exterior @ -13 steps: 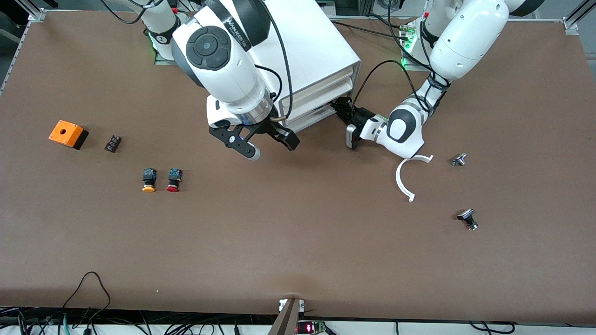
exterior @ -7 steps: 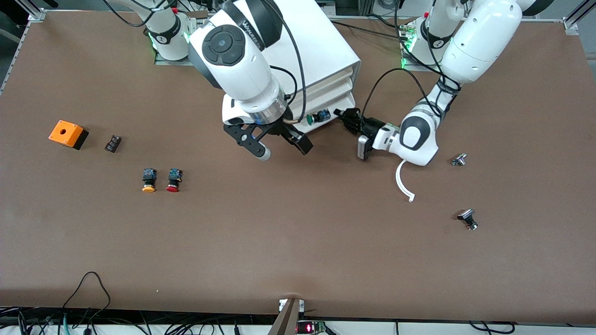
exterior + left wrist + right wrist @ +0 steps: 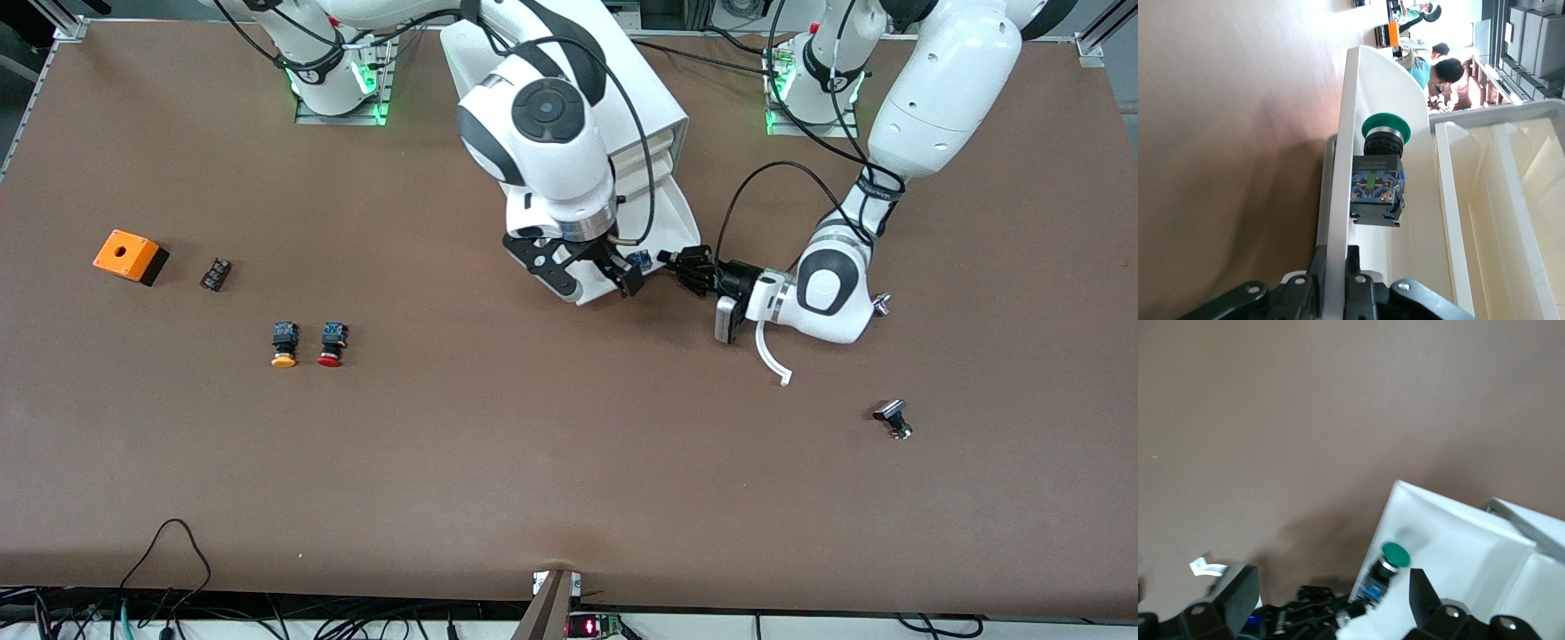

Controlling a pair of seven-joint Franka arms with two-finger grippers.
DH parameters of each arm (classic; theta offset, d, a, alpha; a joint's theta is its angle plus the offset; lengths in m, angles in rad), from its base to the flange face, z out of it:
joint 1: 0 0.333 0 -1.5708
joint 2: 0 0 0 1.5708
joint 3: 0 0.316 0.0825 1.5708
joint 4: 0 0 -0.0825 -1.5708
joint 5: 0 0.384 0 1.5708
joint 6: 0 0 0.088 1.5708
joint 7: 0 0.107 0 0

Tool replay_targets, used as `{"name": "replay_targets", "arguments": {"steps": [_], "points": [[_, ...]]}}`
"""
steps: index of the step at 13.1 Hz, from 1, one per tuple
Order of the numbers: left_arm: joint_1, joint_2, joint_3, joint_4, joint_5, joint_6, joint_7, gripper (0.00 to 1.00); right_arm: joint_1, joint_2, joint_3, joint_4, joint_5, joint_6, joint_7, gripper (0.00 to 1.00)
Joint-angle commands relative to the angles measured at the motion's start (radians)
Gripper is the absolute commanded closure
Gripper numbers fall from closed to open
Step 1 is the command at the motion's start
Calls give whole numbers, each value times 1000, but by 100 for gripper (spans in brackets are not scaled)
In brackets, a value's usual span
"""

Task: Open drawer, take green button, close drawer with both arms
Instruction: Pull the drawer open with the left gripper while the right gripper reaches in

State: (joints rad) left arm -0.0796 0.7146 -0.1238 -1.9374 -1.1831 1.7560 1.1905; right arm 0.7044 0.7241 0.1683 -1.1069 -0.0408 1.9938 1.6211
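Front view, starting at the right arm's end of the table: an orange box [image 3: 129, 255] with a round hole in its top sits on the brown table [image 3: 551, 462], and a small black part [image 3: 215, 273] lies just beside it. Nearer the camera, an orange-capped button [image 3: 284, 344] and a red-capped button [image 3: 332, 343] lie side by side, caps toward the camera.

Toward the middle, the right gripper [image 3: 601, 284] hangs over the pulled-out drawer [image 3: 680, 218]. Its fingers are spread wide and hold nothing. In the right wrist view the two fingers [image 3: 1238, 593] stand well apart, with the button [image 3: 1386, 570] between them and lower down, on the drawer's floor [image 3: 1451, 533].

The drawer is the lowest one of the white cabinet [image 3: 645, 102] and is drawn well out toward the camera. The button [image 3: 638, 260] lies on its side inside, near the front wall, mostly hidden under the right gripper.

The left gripper [image 3: 676, 262] is at the drawer's front. In the left wrist view its fingers [image 3: 1298, 293] are closed on the drawer's front wall [image 3: 1338, 167], one on each side. The button [image 3: 1379, 173] lies just inside that wall, green cap pointing away from the gripper [image 3: 1335, 257].

Toward the left arm's end lie a white curved strip [image 3: 772, 356], partly under the left arm, and a small black and metal part [image 3: 893, 420].
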Motion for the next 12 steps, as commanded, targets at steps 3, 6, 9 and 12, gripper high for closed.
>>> {"name": "replay_targets", "arguments": {"steps": [3,6,9,12], "points": [[7,43,4,74,-9,5,-39,0,41,72,-7,44,-14,-1,103,0],[41,32,7,87,-7,-33,-61,0,61,113,-9,41,-21,34,131,0],[87,11,7,153,95,-124,-248,0,78,155,-9,41,-21,101,168,0],[113,-16,13,233,156,-231,-476,0,93,185,-9,41,-19,144,181,1]]}}
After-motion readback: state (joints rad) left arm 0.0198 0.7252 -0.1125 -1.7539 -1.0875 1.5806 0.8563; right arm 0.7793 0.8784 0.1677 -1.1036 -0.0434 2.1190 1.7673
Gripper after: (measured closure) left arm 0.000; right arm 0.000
